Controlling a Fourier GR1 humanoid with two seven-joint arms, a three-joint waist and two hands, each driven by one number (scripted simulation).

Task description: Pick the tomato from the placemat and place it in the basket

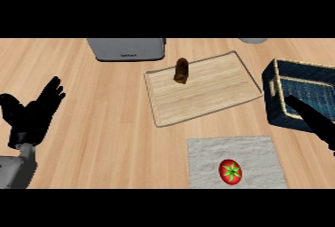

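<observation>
A red tomato [230,172] with a green star-shaped top lies on a pale grey placemat [252,150] at the lower middle right. A dark blue basket [278,95] with a tan rim stands at the right edge. My right hand [314,120] comes in from the right edge with straight fingers, in front of the basket's near wall, up and to the right of the tomato and apart from it. Over at the left edge my left hand [33,116] rests open, fingers up, far from the tomato.
A wooden tray [216,95] lies at the centre back with a brown object [182,71] standing on it. A grey appliance [126,48] sits at the back left. A pale round thing [254,40] shows at the top right.
</observation>
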